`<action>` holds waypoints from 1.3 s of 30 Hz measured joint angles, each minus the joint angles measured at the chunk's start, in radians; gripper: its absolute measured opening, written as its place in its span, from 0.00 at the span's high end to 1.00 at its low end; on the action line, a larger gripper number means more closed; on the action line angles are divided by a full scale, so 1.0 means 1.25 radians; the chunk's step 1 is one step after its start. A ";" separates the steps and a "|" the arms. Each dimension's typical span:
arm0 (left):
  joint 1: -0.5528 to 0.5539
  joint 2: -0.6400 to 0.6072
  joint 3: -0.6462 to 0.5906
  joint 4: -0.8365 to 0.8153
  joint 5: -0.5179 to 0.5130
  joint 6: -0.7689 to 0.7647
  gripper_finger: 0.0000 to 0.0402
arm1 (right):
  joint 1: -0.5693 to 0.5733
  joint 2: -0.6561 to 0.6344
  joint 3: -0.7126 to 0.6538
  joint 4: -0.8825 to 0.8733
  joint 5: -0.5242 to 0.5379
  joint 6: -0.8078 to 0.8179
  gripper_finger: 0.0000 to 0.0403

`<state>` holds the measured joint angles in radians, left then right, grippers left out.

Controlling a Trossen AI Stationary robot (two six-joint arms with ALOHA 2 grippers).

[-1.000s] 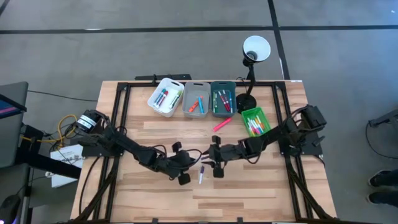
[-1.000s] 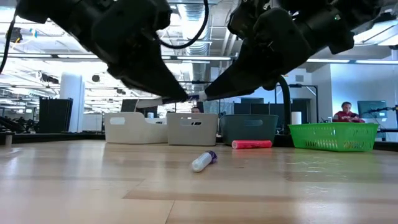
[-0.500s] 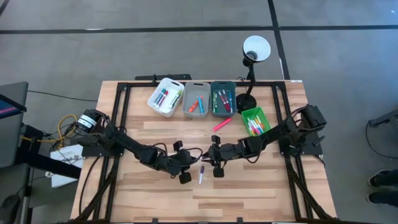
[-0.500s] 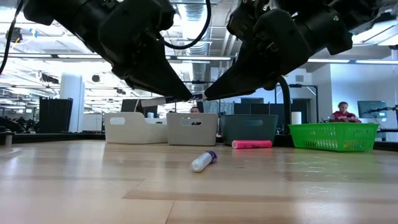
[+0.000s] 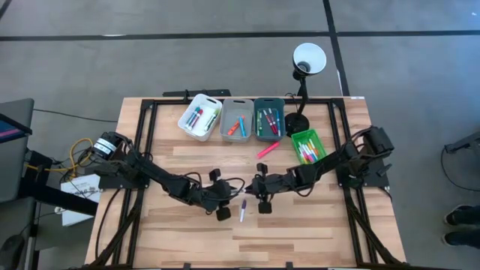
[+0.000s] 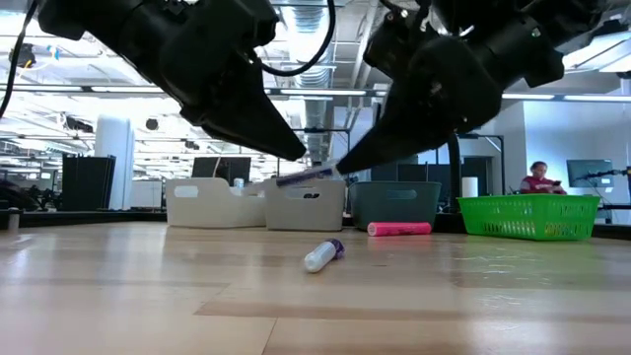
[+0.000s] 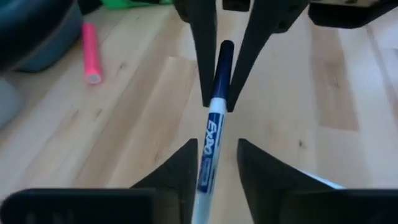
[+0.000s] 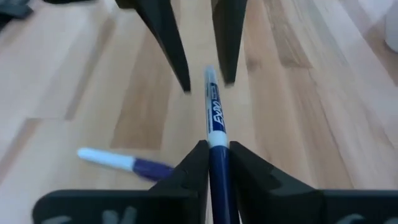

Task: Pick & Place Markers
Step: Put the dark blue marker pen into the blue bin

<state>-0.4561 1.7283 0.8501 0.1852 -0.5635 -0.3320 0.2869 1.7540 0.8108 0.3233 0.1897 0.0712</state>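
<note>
Nearest the table's front, a purple-capped white marker (image 5: 242,211) lies flat on the bare wooden tabletop (image 5: 300,240), just in front of the 2 grippers and touched by neither.

Above it, at mid-table, the left gripper (image 7: 215,155) and the right gripper (image 8: 214,155) meet tip to tip, clear of the wood. A blue Expo marker (image 6: 304,177) hangs between them, slightly tilted in the low view. The right gripper is clamped on the marker's dark cap end, fingers (image 8: 193,165) pressed against the barrel on both sides. The left gripper's jaws stand parted around the white barrel end with a gap visible on each side, so it has no hold on it.

Farther back, a pink marker (image 5: 268,149) lies loose on the wood, near the green basket (image 5: 316,137), which holds several markers. Along the far edge sit 3 bins in a row: a white bin (image 5: 188,115), a grey bin (image 5: 227,121) and a teal bin (image 5: 260,103), each with mixed-colour markers inside. A black desk lamp (image 5: 308,58) with a white shade stands beside the teal bin.

In the low view a person (image 6: 543,179) sits in the room beyond the table
</note>
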 joint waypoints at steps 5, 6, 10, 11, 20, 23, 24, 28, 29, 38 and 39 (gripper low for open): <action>0.007 -0.005 0.000 -0.002 -0.137 0.014 0.62 | -0.001 -0.043 0.000 -0.109 0.103 0.016 0.89; 0.008 -0.009 0.000 -0.001 -0.176 0.014 0.60 | -0.001 -0.065 0.000 -0.143 0.135 0.028 0.90; 0.024 -0.037 0.000 -0.001 -0.274 0.017 0.55 | -0.018 -0.201 0.000 -0.303 0.239 0.077 0.93; 0.031 -0.044 0.000 -0.001 -0.281 0.017 0.54 | -0.024 -0.240 0.000 -0.344 0.262 0.083 0.93; 0.097 -0.099 0.000 -0.004 -0.283 0.017 0.55 | -0.128 -0.483 0.000 -0.522 0.381 0.090 0.87; 0.112 -0.123 0.000 -0.004 -0.282 0.017 0.56 | -0.198 -0.499 0.000 -0.566 0.380 0.090 0.92; 0.117 -0.131 0.000 -0.004 -0.281 0.017 0.56 | -0.230 -0.497 0.000 -0.576 0.377 0.090 0.93; 0.130 -0.153 0.000 -0.004 -0.280 0.017 0.58 | -0.355 -0.440 0.000 -0.581 0.361 0.090 0.93; 0.132 -0.157 0.000 -0.004 -0.280 0.017 0.58 | -0.385 -0.419 0.000 -0.577 0.346 0.087 0.92; 0.134 -0.156 0.000 -0.005 -0.279 0.017 0.59 | -0.560 -0.181 -0.001 -0.443 0.179 0.041 0.91; 0.132 -0.156 0.000 -0.004 -0.279 0.015 0.59 | -0.564 -0.165 -0.001 -0.431 0.179 0.041 0.92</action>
<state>-0.2911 1.5337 0.8505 0.1797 -0.9123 -0.3138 -0.4184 1.5473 0.8101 -0.2151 0.4134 0.1223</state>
